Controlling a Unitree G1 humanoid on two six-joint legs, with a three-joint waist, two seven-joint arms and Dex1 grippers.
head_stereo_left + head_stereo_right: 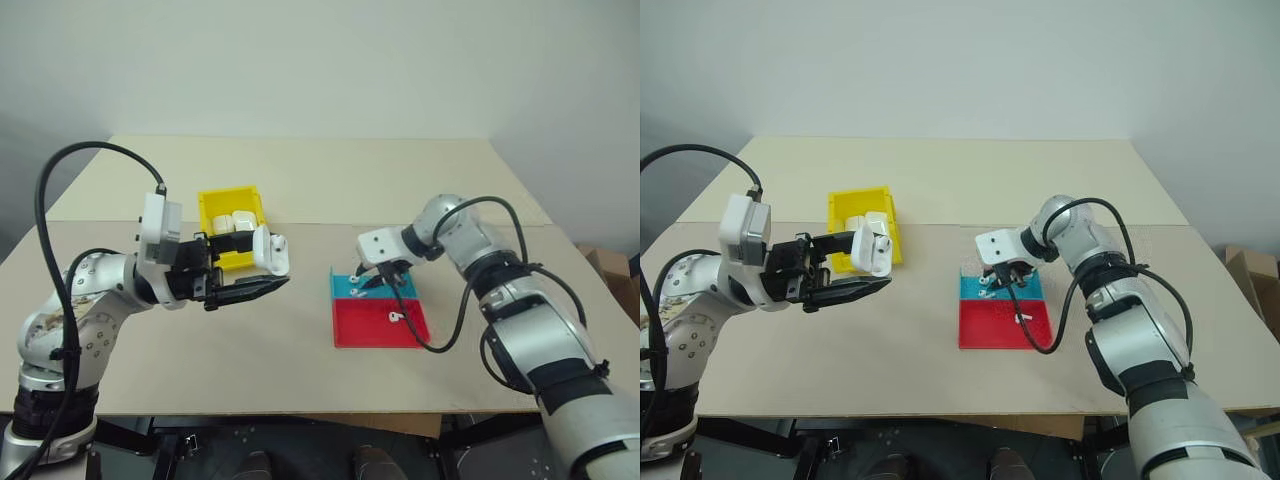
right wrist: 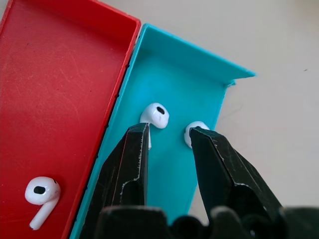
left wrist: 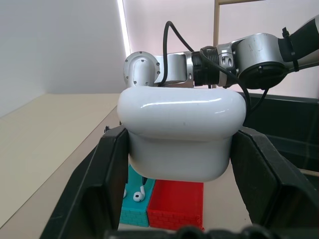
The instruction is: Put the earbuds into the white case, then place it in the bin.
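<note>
Aiming at the earbuds (image 2: 155, 115) in the blue half of the tray (image 1: 345, 283): two sit there, a third in the red half at roughly 4 o'clock of them. The right hand (image 2: 168, 137) hangs over the blue pair, fingers part-spread, gripping nothing that I can see; one bud at each fingertip.

Risks, as I judge them:
- tips straddle both buds, so closing may pinch neither or flick one out over the low wall
- glossy, tiny parts will likely slip

The white case (image 3: 182, 132) is clenched in the left hand (image 1: 262, 270), held level above the worktop (image 1: 300, 190) at about 9 o'clock of the tray. The bin (image 1: 207, 212) sits just behind it, already holding white cases.

Right wrist pitched steeply down, arm bent across the tray.
</note>
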